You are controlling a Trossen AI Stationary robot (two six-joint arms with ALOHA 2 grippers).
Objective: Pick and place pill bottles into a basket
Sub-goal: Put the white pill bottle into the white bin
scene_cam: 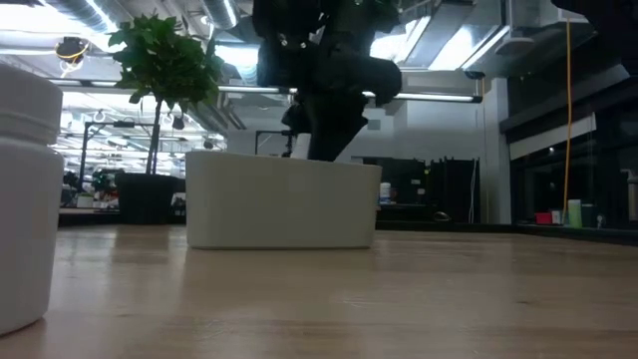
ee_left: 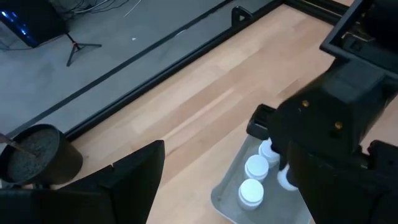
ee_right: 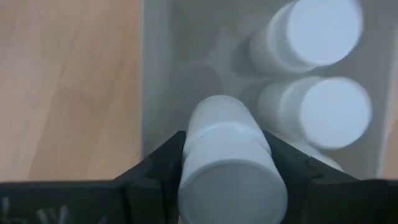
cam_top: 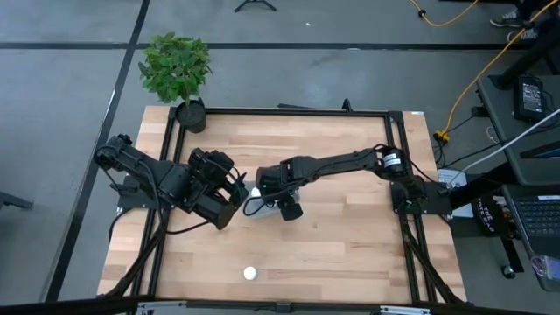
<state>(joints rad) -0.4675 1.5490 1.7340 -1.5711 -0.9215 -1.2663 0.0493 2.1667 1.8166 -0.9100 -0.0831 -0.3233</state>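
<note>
Inventory, from your left: left gripper (cam_top: 234, 199), jaws wide, empty, just beside the basket (ee_left: 225, 194); right gripper (cam_top: 260, 186) above that basket, clamped on one pill bottle (ee_right: 229, 163); bottles standing inside it; a lone bottle (cam_top: 250, 273) near the table's front edge.

A robotics lab or workshop is indicated: a black-framed pale wooden worktable (cam_top: 332, 227), grey concrete floor (cam_top: 61, 96), orange trailing cable (cam_top: 472, 79), and equipment benches (cam_top: 534, 175) are seen alongside.
</note>
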